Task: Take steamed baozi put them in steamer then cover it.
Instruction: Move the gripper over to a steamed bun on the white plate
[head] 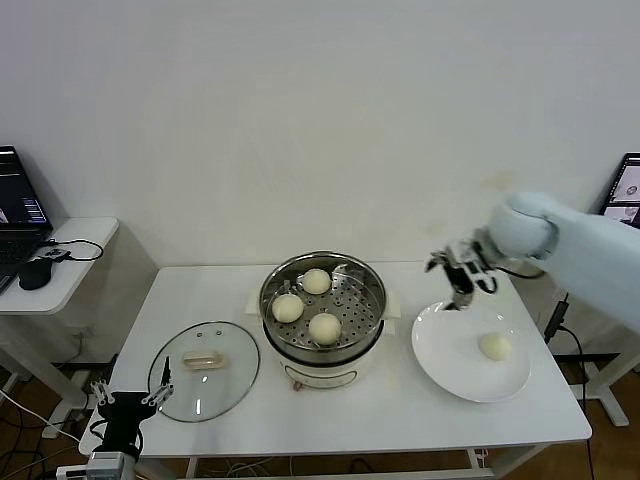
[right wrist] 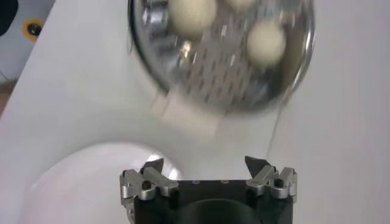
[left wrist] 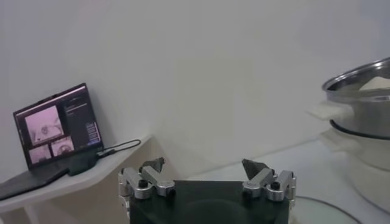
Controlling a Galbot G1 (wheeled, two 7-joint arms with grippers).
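Above the plate's [head: 440, 358] far rim the right gripper [head: 462, 279] hovered, jaws spread and empty; three baozi [head: 323, 327] sat in the steamer [head: 372, 288], the fourth [head: 494, 346] awaited pickup, needing a descent. Left gripper [head: 128, 399] idled open by the lid [head: 230, 372].

I work in what looks like a lab or test room set up for cooking trials, not a home kitchen. A bare white wall [head: 300, 120] backs a plain white rectangular surface [head: 230, 300] on thin metal legs. To my left, an open black laptop [head: 15, 215] with a black mouse [head: 35, 272] and trailing cable sits on a small white side desk [head: 70, 270]. At my right, 1 more lit screen [head: 625, 190] stands, cables hanging below.
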